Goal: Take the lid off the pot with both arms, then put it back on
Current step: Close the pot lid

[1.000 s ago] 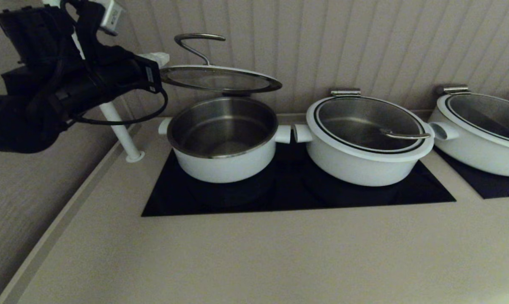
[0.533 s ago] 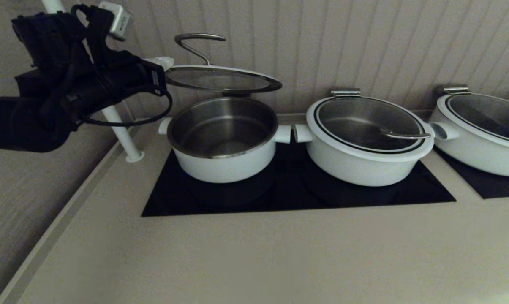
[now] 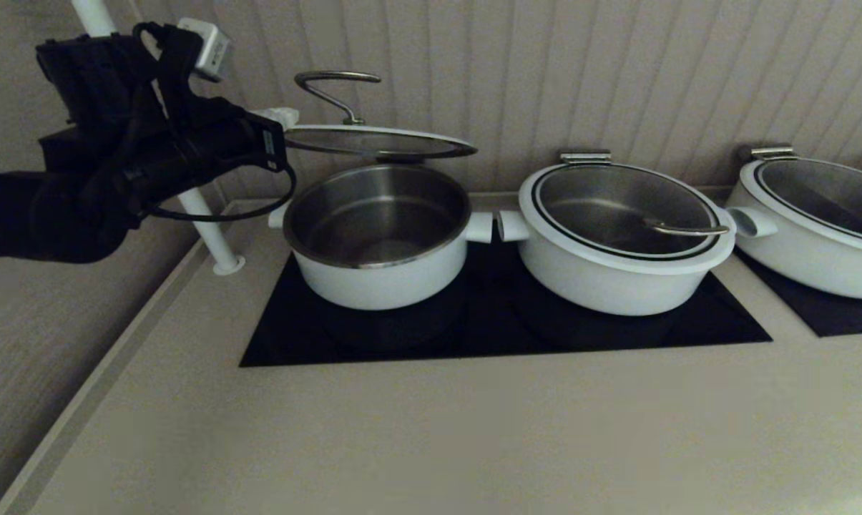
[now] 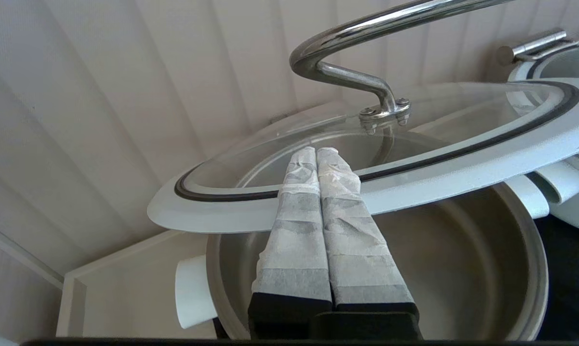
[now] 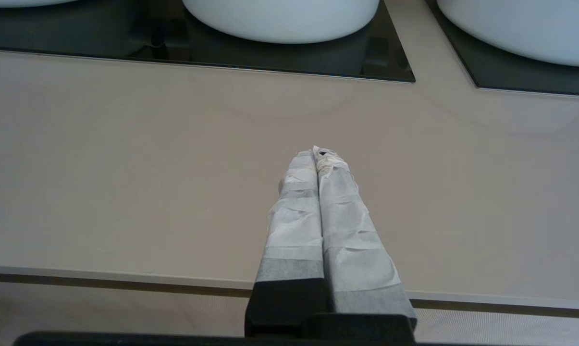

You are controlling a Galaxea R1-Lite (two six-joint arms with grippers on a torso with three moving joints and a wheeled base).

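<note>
Since a second ago the lid [image 3: 377, 141] has dropped a bit and flattened toward the pot [image 3: 378, 236]. Left gripper [image 4: 324, 154] has its fingers pressed together, lying on top of the raised rim, so it looks pressed from above rather than pinched. Right gripper [image 5: 319, 154] idles, fingers together, over the counter [image 5: 126, 168].

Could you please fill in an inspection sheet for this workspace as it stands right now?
Surface: beige counter with a black cooktop set in.
Job's things: the lid raised above the open pot, tilted; far edge at the pot's back rim.
Clutter: two wider lidded pots.
Grippers: left gripper shut, fingers lying across the lid's rim; right gripper shut over bare counter.
Cables: black loop under left wrist.
Surroundings: ribbed wall, white pole.
</note>
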